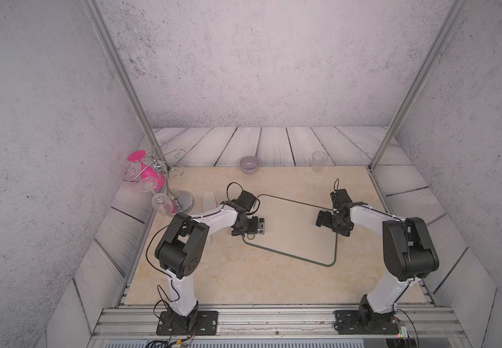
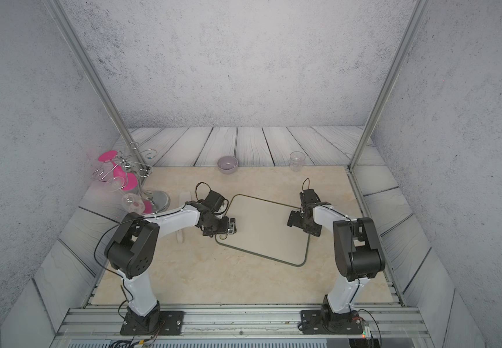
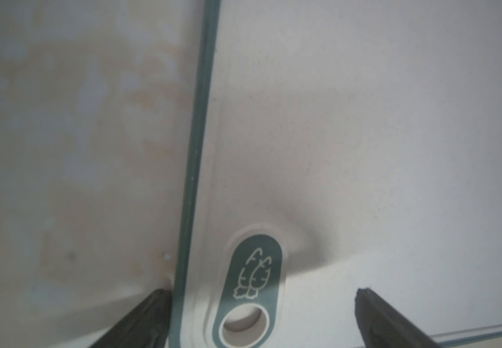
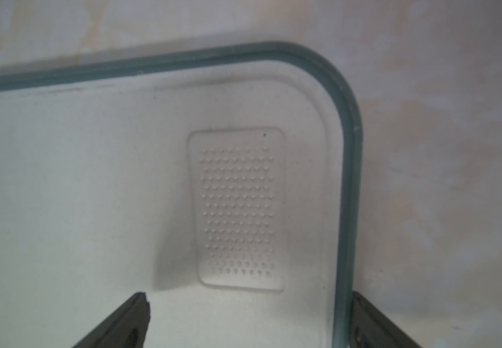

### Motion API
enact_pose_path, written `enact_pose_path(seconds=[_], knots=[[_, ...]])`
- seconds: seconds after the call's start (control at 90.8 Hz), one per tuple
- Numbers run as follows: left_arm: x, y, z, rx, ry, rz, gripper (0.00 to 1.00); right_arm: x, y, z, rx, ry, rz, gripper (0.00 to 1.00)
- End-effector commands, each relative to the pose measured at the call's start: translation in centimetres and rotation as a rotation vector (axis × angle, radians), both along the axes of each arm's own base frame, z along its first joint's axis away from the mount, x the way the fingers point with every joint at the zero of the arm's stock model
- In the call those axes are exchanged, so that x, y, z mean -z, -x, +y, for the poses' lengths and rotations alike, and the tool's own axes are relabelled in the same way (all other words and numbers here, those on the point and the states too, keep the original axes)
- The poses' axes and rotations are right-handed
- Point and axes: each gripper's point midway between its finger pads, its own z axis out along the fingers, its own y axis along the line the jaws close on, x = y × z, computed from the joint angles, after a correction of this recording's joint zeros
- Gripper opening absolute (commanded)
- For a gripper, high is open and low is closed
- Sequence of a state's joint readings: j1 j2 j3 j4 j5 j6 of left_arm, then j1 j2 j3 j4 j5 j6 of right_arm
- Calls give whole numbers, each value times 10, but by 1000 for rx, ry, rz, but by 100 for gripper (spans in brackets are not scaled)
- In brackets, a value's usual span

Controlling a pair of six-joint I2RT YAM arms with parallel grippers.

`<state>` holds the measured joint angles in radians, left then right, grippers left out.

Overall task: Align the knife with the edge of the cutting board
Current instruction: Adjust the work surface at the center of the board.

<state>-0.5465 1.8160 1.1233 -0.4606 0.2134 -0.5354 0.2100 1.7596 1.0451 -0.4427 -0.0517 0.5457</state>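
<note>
the knife (image 1: 209, 199) lies on the counter (image 1: 213, 271), just beside the cutting board (image 1: 298, 229) on the left arm's (image 1: 213, 215) side, partly hidden under that arm. nothing holds it. the left tool (image 3: 261, 293) is spread wide and empty, sitting over the board's green rim (image 3: 198, 120) by the hole (image 3: 242, 324). the right tool (image 4: 249, 296) is spread wide and empty too, over another corner. i think the lining up is not done yet. next, the two tools must turn and shift the board to line it up with the knife. the green tab (image 3: 254, 277) by the hole shows two drawn carrots, with no words to read.
</note>
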Motion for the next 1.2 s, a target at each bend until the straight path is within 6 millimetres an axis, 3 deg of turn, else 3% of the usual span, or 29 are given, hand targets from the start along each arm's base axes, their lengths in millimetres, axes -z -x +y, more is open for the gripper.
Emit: enact_pose_path(seconds=[0.0, 0.165, 0.363, 0.606, 0.892, 1.189], knots=[[-13, 28, -5, -31, 64, 18, 100, 17, 27, 60, -132, -136, 115, 99], [-15, 54, 19, -85, 31, 20, 100, 17, 32, 91, -198, -135, 120, 99], [-16, 69, 37, -119, 3, 7, 100, 19, 38, 107, -232, -123, 128, 99], [-15, 69, 41, -119, -23, 4, 100, 19, 44, 107, -222, -105, 128, 99], [-12, 54, 36, -88, -60, -6, 100, 22, 53, 102, -199, -100, 137, 99], [-8, 43, 29, -70, -67, -3, 100, 22, 46, 104, -197, -97, 132, 99]])
